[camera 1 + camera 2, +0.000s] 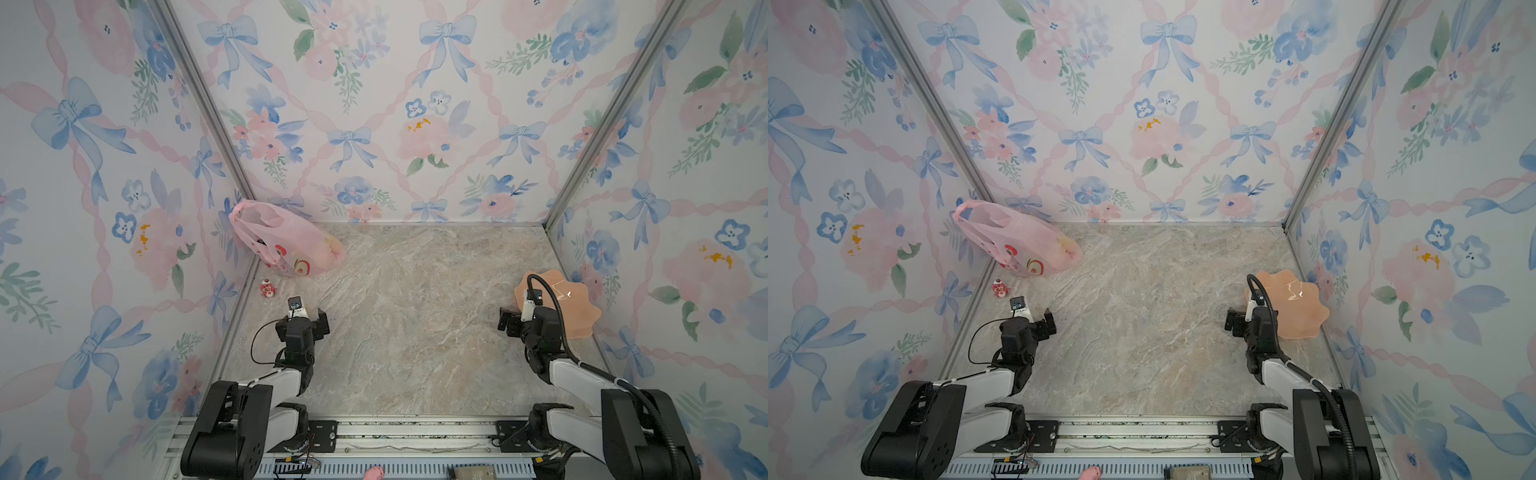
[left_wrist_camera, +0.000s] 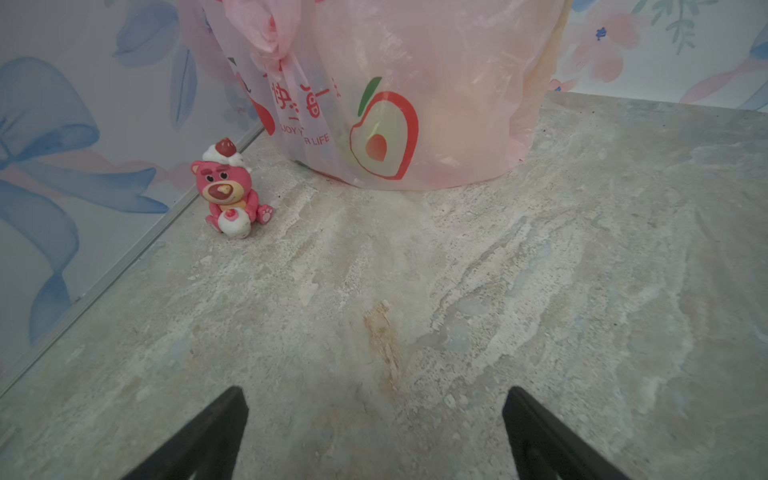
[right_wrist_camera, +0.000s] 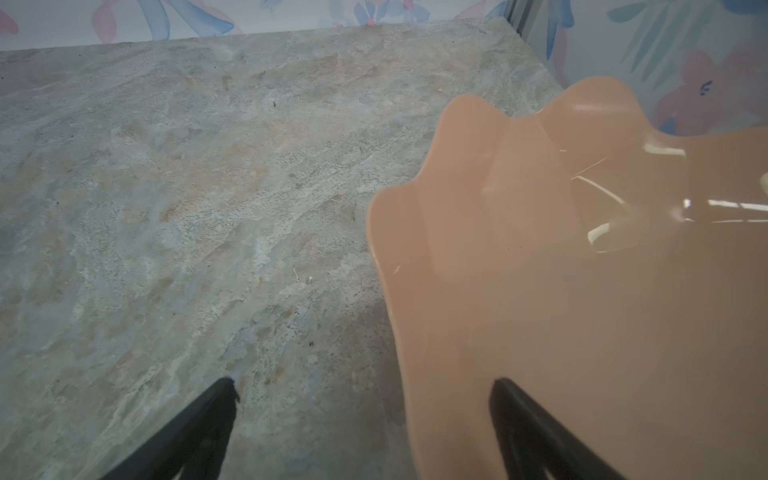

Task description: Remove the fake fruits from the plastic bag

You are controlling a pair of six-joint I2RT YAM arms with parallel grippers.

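Left gripper (image 2: 374, 392) spread wide, empty, plastic bag (image 2: 436, 62) ahead of it with fake fruits (image 2: 453, 124) dimly inside, right gripper (image 3: 363, 382) spread wide, empty, plate (image 3: 582, 311) just beside it

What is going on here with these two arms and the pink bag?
Nothing is being handled yet. The bag sits in the far left corner, and the fruits show faintly through it, none taken out. The left gripper faces the bag with open, empty fingers; a figurine stands beside the bag. The right gripper, also open and empty, hangs at the edge of the plate.
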